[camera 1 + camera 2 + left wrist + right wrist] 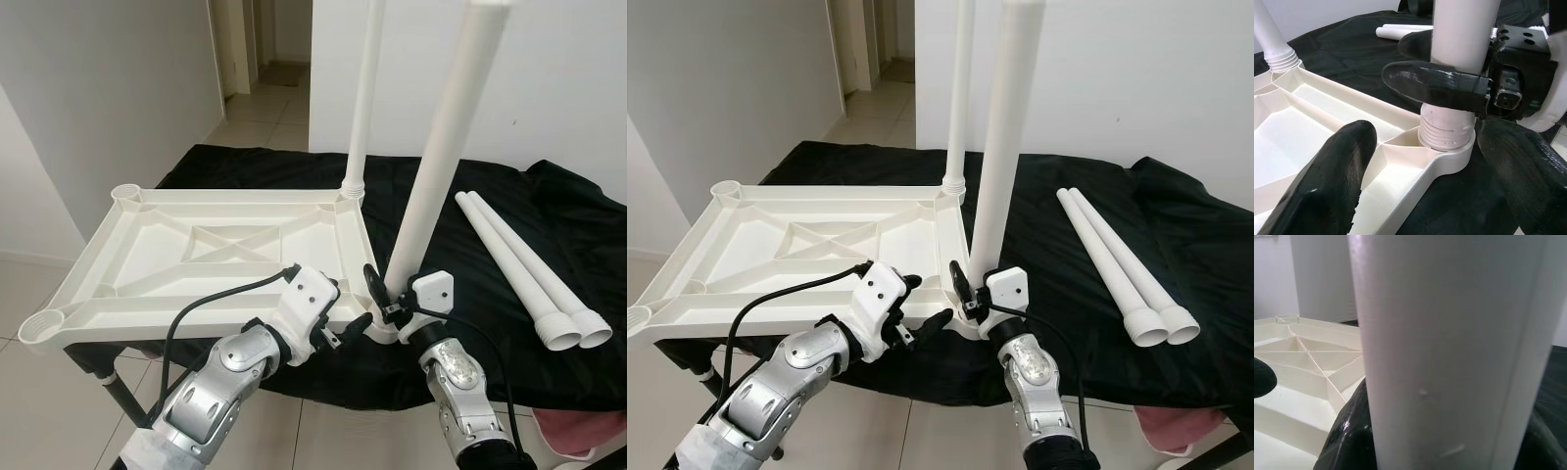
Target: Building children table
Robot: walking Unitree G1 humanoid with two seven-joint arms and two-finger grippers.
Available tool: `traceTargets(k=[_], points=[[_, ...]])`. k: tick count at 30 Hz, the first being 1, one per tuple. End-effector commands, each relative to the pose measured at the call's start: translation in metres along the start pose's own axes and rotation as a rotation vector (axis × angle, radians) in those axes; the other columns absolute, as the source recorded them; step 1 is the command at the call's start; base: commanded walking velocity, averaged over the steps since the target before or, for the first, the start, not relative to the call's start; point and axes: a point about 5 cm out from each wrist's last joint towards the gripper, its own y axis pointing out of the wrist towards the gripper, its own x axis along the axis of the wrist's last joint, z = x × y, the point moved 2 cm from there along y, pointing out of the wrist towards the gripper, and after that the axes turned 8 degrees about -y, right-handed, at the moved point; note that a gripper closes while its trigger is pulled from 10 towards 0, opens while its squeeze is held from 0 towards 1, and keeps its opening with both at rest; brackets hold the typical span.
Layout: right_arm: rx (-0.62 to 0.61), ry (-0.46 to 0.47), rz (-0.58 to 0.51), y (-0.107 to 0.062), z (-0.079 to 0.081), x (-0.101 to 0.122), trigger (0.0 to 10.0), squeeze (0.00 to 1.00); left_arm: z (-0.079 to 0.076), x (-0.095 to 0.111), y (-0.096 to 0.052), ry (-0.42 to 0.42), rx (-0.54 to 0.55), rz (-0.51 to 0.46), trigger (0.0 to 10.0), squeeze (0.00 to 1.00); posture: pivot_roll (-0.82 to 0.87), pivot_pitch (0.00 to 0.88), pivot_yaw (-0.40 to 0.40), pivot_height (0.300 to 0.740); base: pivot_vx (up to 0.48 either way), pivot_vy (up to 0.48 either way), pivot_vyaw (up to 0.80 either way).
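A white plastic table top point(157, 257) lies upside down on a black-covered surface. One white leg point(364, 98) stands upright in its far right corner socket. A second leg point(443, 147) stands a little tilted in the near right corner socket point(1449, 159), its threaded end point(1445, 129) partly in. My right gripper point(392, 294) is shut around this leg just above the threads. My left gripper point(926, 301) is open beside that corner, one finger point(1327, 186) over the table top's rim and the other past the socket.
Two loose white legs point(529, 269) lie side by side on the black cloth point(549, 215) at the right. A pink thing point(588, 431) shows below its front right edge. A white wall stands behind, a tiled hallway point(260, 108) at back left.
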Motion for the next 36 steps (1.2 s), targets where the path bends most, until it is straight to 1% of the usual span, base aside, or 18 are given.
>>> traceTargets(k=[1, 5, 11, 14, 15, 16, 22, 23, 24, 28, 29, 30, 31, 32, 33, 34, 35, 36], points=[[0.040, 0.047, 0.276, -0.017, 0.008, -0.047, 10.0, 0.00, -0.005, 0.004, -0.001, 0.023, -0.063, -0.011, 10.0, 0.00, 0.02, 0.106, 0.040, 0.740, 0.000, 0.000, 0.00], [0.054, 0.060, 0.287, -0.013, 0.002, -0.044, 10.0, 0.00, -0.004, 0.005, 0.000, 0.027, -0.057, -0.015, 10.0, 0.00, 0.02, 0.099, 0.035, 0.740, 0.000, 0.000, 0.00], [0.060, 0.076, 0.287, -0.012, 0.003, -0.044, 10.0, 0.00, -0.002, 0.007, 0.001, 0.033, -0.049, -0.022, 10.0, 0.00, 0.02, 0.101, 0.030, 0.740, 0.000, 0.000, 0.00], [0.069, 0.061, 0.218, -0.011, 0.003, -0.033, 10.0, 0.00, -0.002, 0.008, 0.000, 0.026, -0.048, -0.028, 10.0, 0.00, 0.03, 0.105, 0.028, 0.740, 0.000, 0.000, 0.00], [0.069, 0.061, 0.218, -0.011, 0.003, -0.033, 10.0, 0.00, -0.002, 0.008, 0.000, 0.026, -0.048, -0.028, 10.0, 0.00, 0.03, 0.105, 0.028, 0.740, 0.000, 0.000, 0.00], [0.077, 0.073, 0.171, -0.010, 0.003, -0.023, 10.0, 0.00, -0.002, 0.008, -0.002, 0.021, -0.047, -0.031, 10.0, 0.00, 0.03, 0.106, 0.027, 0.740, 0.000, 0.000, 0.00], [0.089, 0.080, 0.146, -0.009, 0.001, -0.015, 10.0, 0.00, -0.002, 0.009, -0.003, 0.009, -0.054, -0.036, 10.0, 0.00, 0.02, 0.106, 0.026, 0.740, 0.000, 0.000, 0.00], [0.115, 0.078, 0.137, -0.009, 0.000, -0.011, 10.0, 0.00, -0.002, 0.011, -0.003, -0.037, -0.073, -0.047, 10.0, 0.00, 0.02, 0.105, 0.021, 0.740, 0.000, 0.000, 0.00], [0.140, 0.073, 0.128, -0.009, -0.001, -0.007, 10.0, 0.00, -0.001, 0.014, -0.004, -0.090, -0.090, -0.066, 10.0, 1.00, 0.02, 0.100, 0.018, 0.740, 0.000, 0.000, 0.00], [0.179, 0.070, 0.114, -0.009, -0.003, 0.000, 10.0, 0.00, -0.001, 0.022, -0.005, -0.141, -0.132, -0.098, 10.0, 1.00, 0.02, 0.094, 0.010, 0.740, 0.000, 0.000, 0.00], [0.194, 0.070, 0.108, -0.009, -0.005, 0.003, 10.0, 0.00, -0.002, 0.026, -0.006, -0.145, -0.148, -0.112, 10.0, 1.00, 0.02, 0.092, 0.007, 0.740, 0.000, 0.000, 0.00], [0.213, 0.063, 0.103, -0.009, -0.008, 0.007, 10.0, 0.00, -0.005, 0.032, -0.008, -0.122, -0.189, -0.128, 10.0, 1.00, 0.02, 0.089, 0.006, 0.740, 0.000, 0.000, 0.00], [0.228, 0.055, 0.099, -0.008, -0.012, 0.010, 10.0, 0.00, -0.008, 0.037, -0.010, -0.109, -0.228, -0.140, 10.0, 0.05, 0.02, 0.087, 0.003, 0.740, 0.000, 0.000, 0.00], [0.238, 0.052, 0.100, -0.008, -0.015, 0.012, 10.0, 0.00, -0.012, 0.040, -0.012, -0.119, -0.269, -0.145, 10.0, 0.00, 0.02, 0.087, 0.003, 0.740, 0.000, 0.000, 0.00], [0.238, 0.052, 0.100, -0.008, -0.015, 0.012, 10.0, 0.00, -0.012, 0.040, -0.012, -0.119, -0.269, -0.145, 10.0, 0.00, 0.02, 0.087, 0.003, 0.740, 0.000, 0.000, 0.00], [0.245, 0.048, 0.101, -0.007, -0.018, 0.014, 10.0, 0.00, -0.016, 0.044, -0.014, -0.124, -0.313, -0.147, 10.0, 0.00, 0.02, 0.086, -0.002, 0.740, 0.000, 0.000, 0.00], [0.279, 0.055, 0.097, -0.006, -0.023, 0.019, 10.0, 0.00, -0.022, 0.052, -0.018, -0.120, -0.392, -0.157, 10.0, 0.00, 0.02, 0.087, -0.007, 0.740, 0.000, 0.000, 0.00], [0.279, 0.055, 0.097, -0.006, -0.023, 0.019, 10.0, 0.00, -0.022, 0.052, -0.018, -0.120, -0.392, -0.157, 10.0, 0.00, 0.02, 0.087, -0.007, 0.740, 0.000, 0.000, 0.00]])
